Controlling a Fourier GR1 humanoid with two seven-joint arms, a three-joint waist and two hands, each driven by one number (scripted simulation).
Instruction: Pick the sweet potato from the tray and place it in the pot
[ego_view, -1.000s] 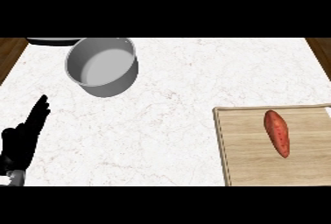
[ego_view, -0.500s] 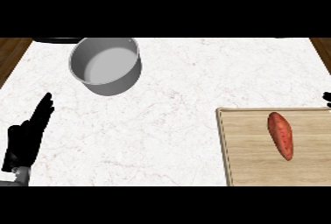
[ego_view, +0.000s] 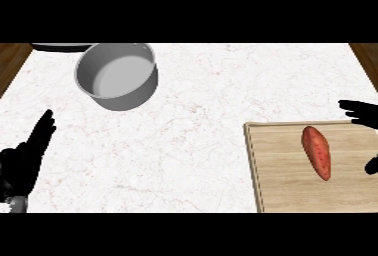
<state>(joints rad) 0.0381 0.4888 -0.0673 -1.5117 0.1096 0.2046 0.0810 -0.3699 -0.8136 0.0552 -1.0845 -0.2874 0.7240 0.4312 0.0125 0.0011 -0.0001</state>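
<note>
An orange-red sweet potato lies lengthwise on the wooden tray at the lower right. A grey pot with nothing in it stands at the back left of the white counter. My right hand comes in at the right edge, open, with fingers spread above and beside the far end of the sweet potato, apart from it. My left hand rests open at the left edge, fingers pointing up, well below the pot.
A dark rim of another dish shows behind the pot at the counter's back edge. Wooden floor shows past the counter's left and right corners. White marble counter stretches between pot and tray.
My right hand has come into view at the right edge and moved toward the sweet potato. The left hand, pot and sweet potato stay where they were.
</note>
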